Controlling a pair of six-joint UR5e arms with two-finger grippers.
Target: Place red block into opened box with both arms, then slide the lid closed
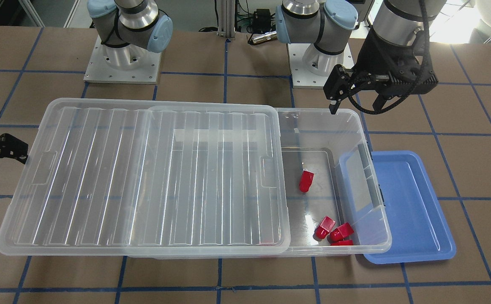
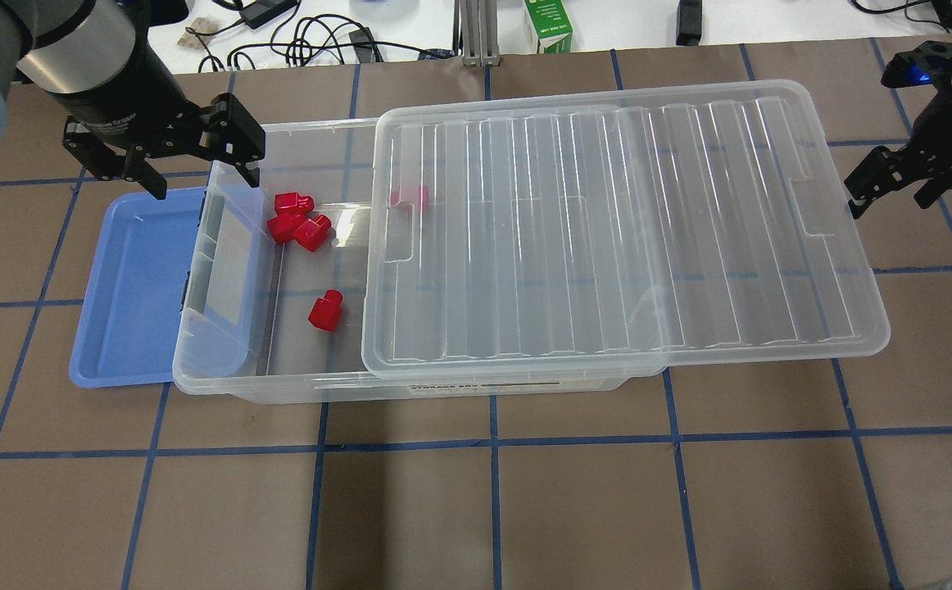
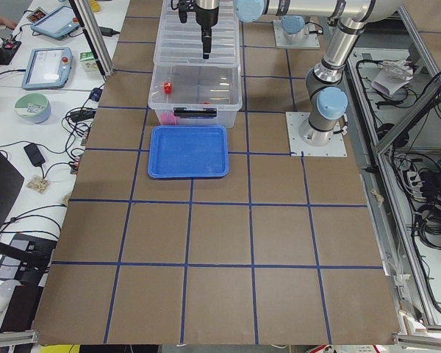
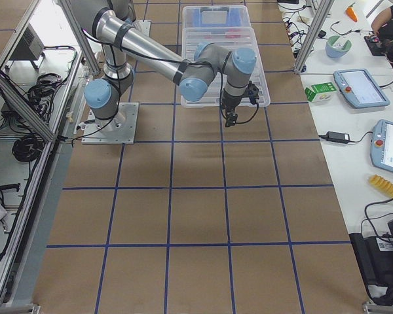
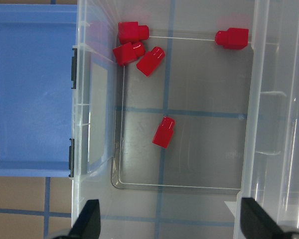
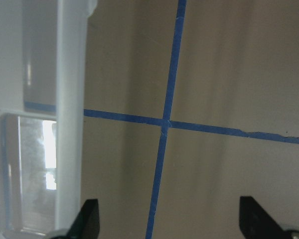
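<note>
Several red blocks lie on the floor of the clear box [image 2: 279,383]: a lone red block [image 2: 326,310] [image 5: 164,132], a cluster of three [image 2: 296,217] [image 1: 334,231] in a corner, and one more [image 2: 410,198] under the lid's edge. The ribbed clear lid [image 2: 607,229] [image 1: 144,177] covers most of the box and overhangs its right end; the left end stands uncovered. My left gripper [image 2: 201,176] [image 5: 172,224] hovers open and empty over the uncovered end's middle. My right gripper [image 2: 890,197] [image 6: 172,221] is open and empty just beyond the lid's overhanging end.
A flat blue tray [image 2: 132,287] [image 1: 414,202] lies partly under the box's left end. Cables, a green carton [image 2: 548,24] and other gear sit past the table's far edge. Brown table with blue tape lines lies in front of the box.
</note>
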